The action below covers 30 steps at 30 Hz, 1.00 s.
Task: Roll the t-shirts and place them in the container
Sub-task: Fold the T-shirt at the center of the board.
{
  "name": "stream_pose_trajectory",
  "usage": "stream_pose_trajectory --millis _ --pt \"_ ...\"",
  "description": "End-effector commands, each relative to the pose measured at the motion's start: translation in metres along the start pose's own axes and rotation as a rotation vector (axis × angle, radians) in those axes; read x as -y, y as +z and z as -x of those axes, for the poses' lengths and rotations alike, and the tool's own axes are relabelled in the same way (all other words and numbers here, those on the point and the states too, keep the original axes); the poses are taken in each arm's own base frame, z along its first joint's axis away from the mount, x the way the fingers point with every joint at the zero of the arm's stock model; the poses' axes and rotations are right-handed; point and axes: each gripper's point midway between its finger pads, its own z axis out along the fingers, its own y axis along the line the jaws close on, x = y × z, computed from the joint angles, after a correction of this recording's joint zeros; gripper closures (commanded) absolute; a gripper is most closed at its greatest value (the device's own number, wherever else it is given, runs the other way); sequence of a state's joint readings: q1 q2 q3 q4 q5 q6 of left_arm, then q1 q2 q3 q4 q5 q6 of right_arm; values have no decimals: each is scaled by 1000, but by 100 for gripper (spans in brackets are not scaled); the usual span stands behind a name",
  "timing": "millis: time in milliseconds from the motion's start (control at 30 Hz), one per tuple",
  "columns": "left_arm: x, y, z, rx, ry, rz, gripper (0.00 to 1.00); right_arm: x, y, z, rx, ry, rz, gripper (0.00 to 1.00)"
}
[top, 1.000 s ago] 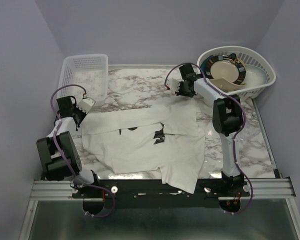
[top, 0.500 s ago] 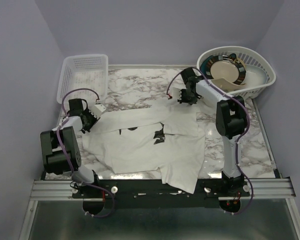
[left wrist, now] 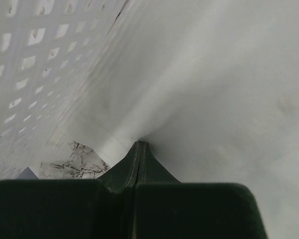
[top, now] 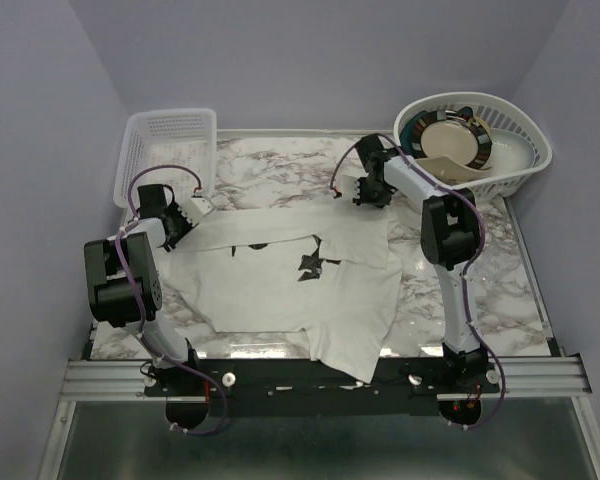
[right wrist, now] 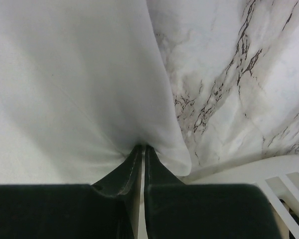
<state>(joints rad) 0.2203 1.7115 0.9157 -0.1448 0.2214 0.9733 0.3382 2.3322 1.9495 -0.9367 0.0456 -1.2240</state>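
At the far left stands the white rectangular plastic mesh basket (top: 170, 148). Just near of it, my left claw (top: 187, 218) is clenched on the far left corner of the white cotton t-shirt with a small black print (top: 280, 290). In its wrist view the dark fingers (left wrist: 124, 169) are pressed flat together, and a tented fold of cloth runs out from their tips. A second ago this claw sat further to the left. It has swung in, taking the corner with it.

The t-shirt lies across the middle of the grey-veined marble tabletop (top: 280, 160). Its far edge is now drawn into a straighter line between the two claws. The whole cloth has slid a little toward the far side, and the print has gone with it. A flap at the near right still hangs over the near edge. I cannot tell whether a second shirt lies under this one.

To the right, my right claw (top: 365, 195) grips the far right corner, with the cloth pinched between its nearly closed fingers (right wrist: 157, 174). It has shifted only slightly. Beyond it, at the far right, sits the round white plastic basket (top: 525, 150) holding plates.

I read this as stretching and squaring the shirt. Rolling has not begun, and the near part is still creased.
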Motion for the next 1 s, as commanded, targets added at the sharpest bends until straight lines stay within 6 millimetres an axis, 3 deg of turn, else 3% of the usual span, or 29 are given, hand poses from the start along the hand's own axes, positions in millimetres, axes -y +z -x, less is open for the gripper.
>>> stream_pose_trajectory --millis 0,133,200,233,267,300,333,367,400,433,467,500,533,567,633,667,700,733,833,967 --pt "13 -19 0 -28 -41 -67 91 -2 3 -12 -56 -70 34 86" --pt "17 -61 39 71 -92 -64 71 11 -29 -1 7 38 -49 81" --pt "16 -88 58 130 -114 -30 66 17 -63 8 62 88 -112 76" --pt "20 -97 62 142 -123 -37 64 3 -67 11 85 124 -89 68" --pt "24 -110 74 176 -129 -29 62 -1 -96 18 150 136 -113 65" --pt "26 -115 77 186 -138 -26 61 -13 -103 20 173 143 -99 63" --pt "29 -121 81 195 -157 -25 60 -44 -97 24 213 133 -19 59" --pt "31 -128 86 216 -168 -17 59 -62 -105 24 247 119 6 57" --pt "34 -131 88 221 -220 -21 58 -74 -136 27 308 90 -28 56" --pt "38 -133 88 220 -242 -29 57 -93 -148 38 389 36 -9 53" --pt "39 -135 89 221 -263 -31 56 -133 -135 33 397 15 74 52" --pt "42 -135 89 216 -321 -36 55 -147 -164 36 453 -30 20 51" --pt "44 -136 87 209 -350 -39 55 -173 -169 47 497 -88 51 49" --pt "46 -135 86 203 -380 -45 52 -205 -158 44 492 -129 108 49" --pt "52 -137 88 212 -442 -66 49 -245 -173 53 537 -259 89 49" --pt "56 -139 88 220 -456 -68 45 -260 -175 54 547 -318 84 48" --pt "57 -139 88 224 -472 -67 44 -290 -159 46 528 -362 146 48" --pt "58 -140 89 229 -507 -62 43 -309 -165 52 555 -451 134 47" --pt "66 -144 87 221 -532 -82 42 -360 -145 48 553 -593 204 46" --pt "69 -153 84 218 -543 -68 42 -399 -140 58 602 -717 210 44"
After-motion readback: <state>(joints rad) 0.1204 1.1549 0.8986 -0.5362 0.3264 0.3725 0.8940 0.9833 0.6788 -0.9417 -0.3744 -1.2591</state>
